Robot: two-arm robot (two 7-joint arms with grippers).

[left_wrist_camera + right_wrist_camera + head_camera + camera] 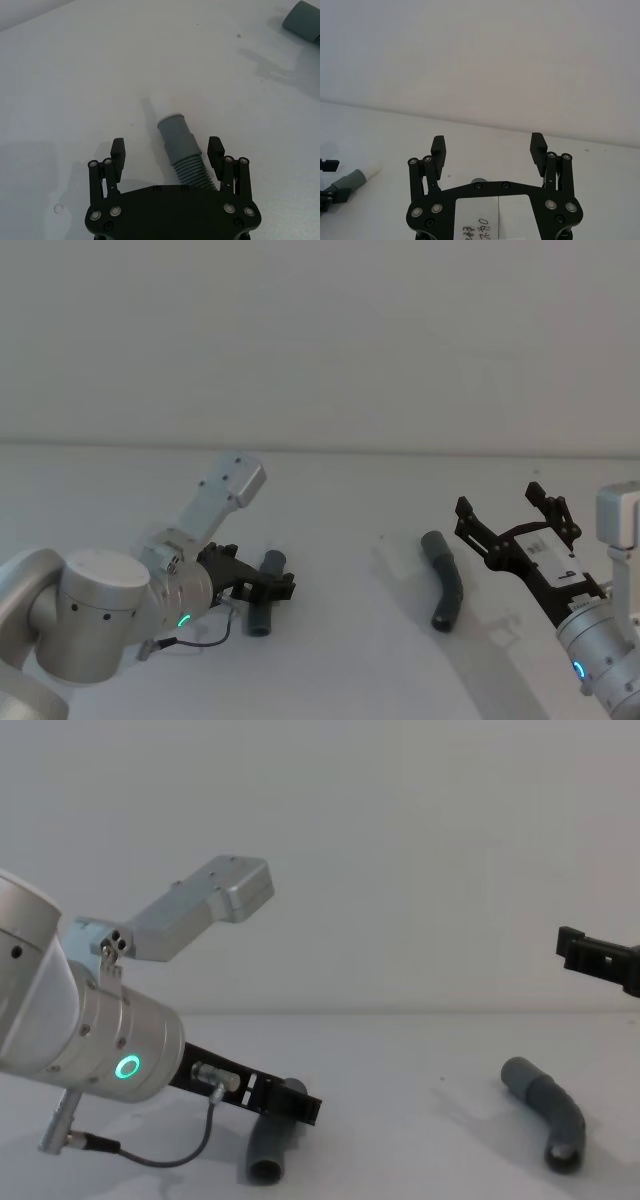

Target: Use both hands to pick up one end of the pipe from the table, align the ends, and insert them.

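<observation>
Two dark grey pipe pieces lie on the white table (pixel 350 660). The left pipe piece (pixel 262 620) lies between the fingers of my open left gripper (pixel 265 585), which is low over the table. In the left wrist view the pads (pixel 216 147) stand apart from the ribbed body, and the piece's collar end (pixel 172 125) points away from the palm. Its grey collar end (pixel 372 171) shows in the right wrist view. The right pipe piece (pixel 447 592), bent, lies free on the table. My right gripper (pixel 500 500) hangs open in the air just right of it, holding nothing.
A plain pale wall rises behind the table's far edge (pixel 330 447). A thin cable (pixel 170 1155) loops under the left wrist near the table. Bare table surface (pixel 360 570) separates the two pipe pieces.
</observation>
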